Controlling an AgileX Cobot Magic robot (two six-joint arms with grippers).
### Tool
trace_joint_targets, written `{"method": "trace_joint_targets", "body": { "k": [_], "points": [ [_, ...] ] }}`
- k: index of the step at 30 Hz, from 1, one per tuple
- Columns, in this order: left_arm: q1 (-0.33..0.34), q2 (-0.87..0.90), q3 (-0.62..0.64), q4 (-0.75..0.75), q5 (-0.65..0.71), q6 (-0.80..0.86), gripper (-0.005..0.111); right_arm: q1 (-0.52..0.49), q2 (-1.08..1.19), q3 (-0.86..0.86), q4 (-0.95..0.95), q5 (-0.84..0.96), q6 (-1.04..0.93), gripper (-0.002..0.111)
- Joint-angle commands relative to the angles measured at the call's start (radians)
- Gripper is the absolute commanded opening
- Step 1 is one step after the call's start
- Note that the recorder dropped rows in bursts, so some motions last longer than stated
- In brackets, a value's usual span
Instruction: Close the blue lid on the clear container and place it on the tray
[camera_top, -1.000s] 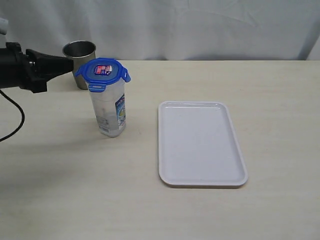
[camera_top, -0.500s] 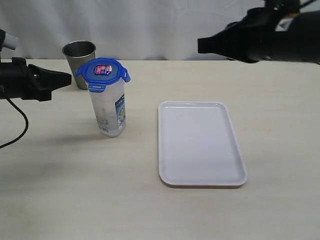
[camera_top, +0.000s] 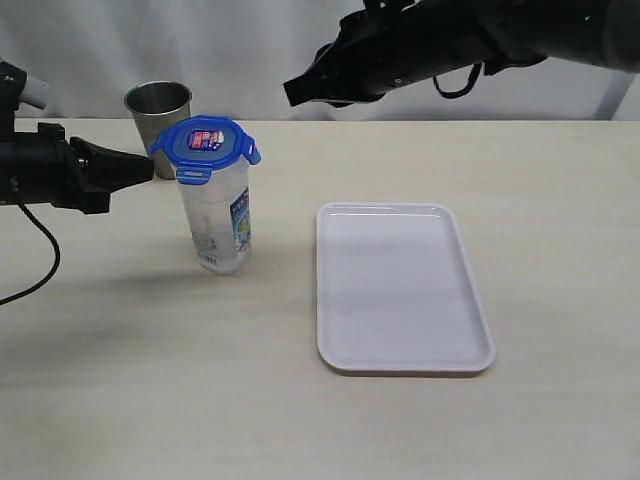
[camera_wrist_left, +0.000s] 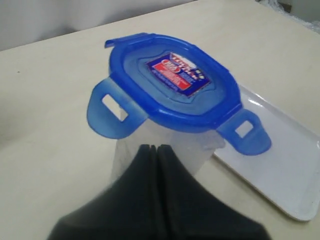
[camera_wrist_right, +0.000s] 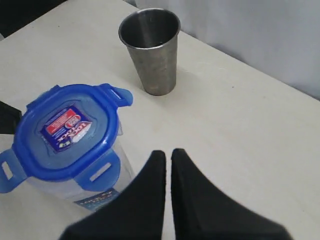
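Observation:
The clear container (camera_top: 222, 225) stands upright left of the tray (camera_top: 400, 290), with the blue lid (camera_top: 205, 142) resting on its mouth. Flaps of the lid (camera_wrist_left: 170, 82) stick outward rather than lying down against the container's wall (camera_wrist_left: 207, 146). My left gripper (camera_top: 150, 167) is shut and empty, its tip just left of the container below the lid rim; the left wrist view shows it (camera_wrist_left: 156, 148) close to the wall. My right gripper (camera_top: 290, 92) is shut and empty, up in the air right of and behind the lid (camera_wrist_right: 65, 127); from the right wrist it (camera_wrist_right: 167, 152) hangs beside the container.
A grey steel cup (camera_top: 158, 105) stands upright behind the container, near the left gripper; it also shows in the right wrist view (camera_wrist_right: 150, 50). The white tray lies right of the container. A white curtain closes the back of the table.
The right arm has swung in from the right and reached left, high over the table toward the container. The left gripper has dropped and edged right, closer to the container. Container and lid are unmoved.

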Motion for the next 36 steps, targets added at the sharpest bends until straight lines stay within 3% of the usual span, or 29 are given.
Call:
{"method": "trace_joint_targets", "body": {
  "k": [1, 4, 7, 10, 18, 36],
  "points": [
    [-0.005, 0.001, -0.009, -0.03, -0.032, 0.032, 0.0, 0.003, 0.088, -0.03, 0.081, -0.094, -0.14, 0.004],
    [-0.005, 0.001, -0.011, -0.032, -0.03, 0.032, 0.0, 0.003, 0.144, -0.072, 0.096, -0.083, -0.163, 0.004],
    [-0.005, 0.001, -0.015, -0.034, -0.03, 0.032, 0.0, 0.003, 0.227, -0.191, 0.096, 0.084, -0.21, 0.004],
    [-0.005, 0.001, -0.015, -0.034, -0.03, 0.032, 0.0, 0.003, 0.254, -0.24, 0.098, 0.086, -0.235, 0.004],
    [-0.005, 0.001, -0.017, -0.034, -0.03, 0.032, 0.0, 0.003, 0.254, -0.239, 0.1, 0.223, -0.285, 0.004],
    [-0.005, 0.001, -0.019, -0.061, -0.036, 0.032, 0.0, 0.003, 0.254, -0.239, 0.086, 0.301, -0.297, 0.004]
  ]
}}
